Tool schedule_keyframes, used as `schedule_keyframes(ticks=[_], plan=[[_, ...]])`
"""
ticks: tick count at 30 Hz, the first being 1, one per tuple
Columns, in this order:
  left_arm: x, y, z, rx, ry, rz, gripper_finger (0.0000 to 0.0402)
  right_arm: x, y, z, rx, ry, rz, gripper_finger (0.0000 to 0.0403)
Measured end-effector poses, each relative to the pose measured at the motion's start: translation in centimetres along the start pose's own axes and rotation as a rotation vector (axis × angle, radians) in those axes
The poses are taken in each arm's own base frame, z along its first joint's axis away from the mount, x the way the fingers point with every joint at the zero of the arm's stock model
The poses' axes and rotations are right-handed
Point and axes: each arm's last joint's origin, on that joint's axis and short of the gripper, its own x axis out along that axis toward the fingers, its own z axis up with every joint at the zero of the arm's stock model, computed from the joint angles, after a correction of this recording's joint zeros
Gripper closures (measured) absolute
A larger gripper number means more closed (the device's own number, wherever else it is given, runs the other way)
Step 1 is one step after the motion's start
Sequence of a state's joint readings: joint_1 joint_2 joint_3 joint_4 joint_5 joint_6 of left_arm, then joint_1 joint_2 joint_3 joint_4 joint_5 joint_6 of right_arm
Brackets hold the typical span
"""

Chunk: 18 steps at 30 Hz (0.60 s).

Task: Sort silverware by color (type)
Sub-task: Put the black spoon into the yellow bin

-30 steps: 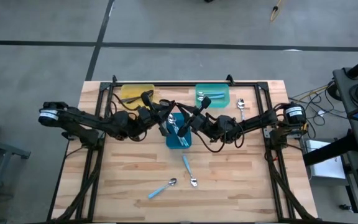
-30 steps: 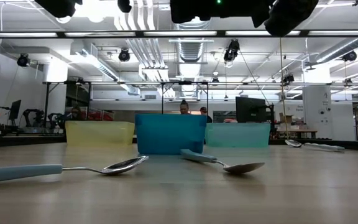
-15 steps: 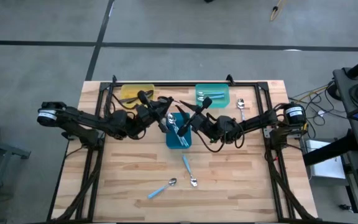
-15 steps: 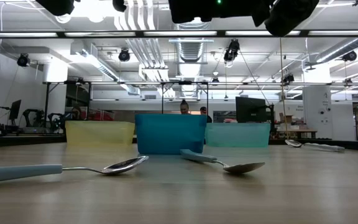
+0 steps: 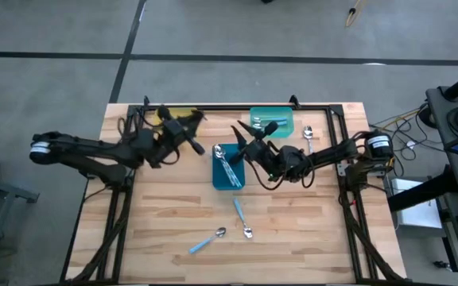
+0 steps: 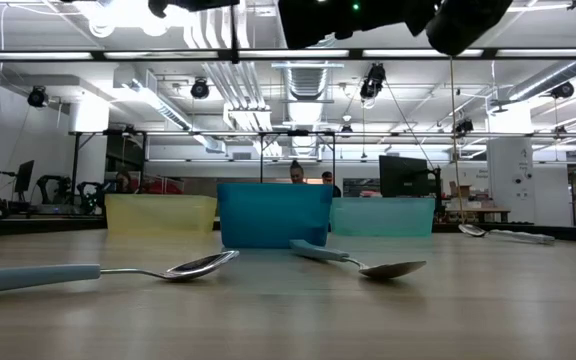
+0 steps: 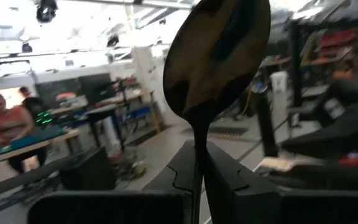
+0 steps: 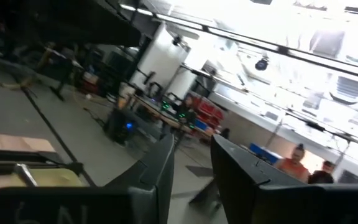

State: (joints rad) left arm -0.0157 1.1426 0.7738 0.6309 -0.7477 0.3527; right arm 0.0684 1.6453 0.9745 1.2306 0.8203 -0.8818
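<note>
My left gripper hangs above the table between the yellow tray and the blue tray, shut on a dark spoon. My right gripper hovers over the blue tray's far end, open, with nothing between its fingers. Several spoons lie in the blue tray. Two blue-handled spoons lie on the bare wood nearer the front. A silver spoon lies right of the teal tray. My left gripper pinches the dark spoon's handle just below the bowl between its two fingers. The fingers reach about level from the table's left and lie along the handle. The bowl sticks out beyond the fingertips, lifted clear of the table and trays.
The yellow and teal trays stand near the far edge, the blue one between them but nearer the front; the low view shows them as yellow, blue and teal. A black frame rail runs behind them. Bare wood lies along the front and left.
My left gripper has drawn back from over the blue tray toward the table's left and the yellow tray, turning, and carries the dark spoon clear. My right gripper has stayed over the blue tray and opened.
</note>
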Motion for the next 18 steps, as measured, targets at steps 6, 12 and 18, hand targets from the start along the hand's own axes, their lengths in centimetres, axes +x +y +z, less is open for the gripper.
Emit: schedule_keyframes(ticks=[6,12,18], plan=[[0.3,3.6,-0.7,0.06,0.125,0.09,0.0401,0.5,-0.7,-0.1,-0.021,0.024,-0.033,0.0307],[1.5,6.6,-2.9,0.096,0.278,0.14,0.0402,1.2,-1.1,-0.9,0.031,0.046,-0.001,0.0307],[2.6,9.5,-5.6,0.035,0.437,0.084,0.0402,2.3,-1.2,-2.5,0.162,0.078,0.21,0.0316]])
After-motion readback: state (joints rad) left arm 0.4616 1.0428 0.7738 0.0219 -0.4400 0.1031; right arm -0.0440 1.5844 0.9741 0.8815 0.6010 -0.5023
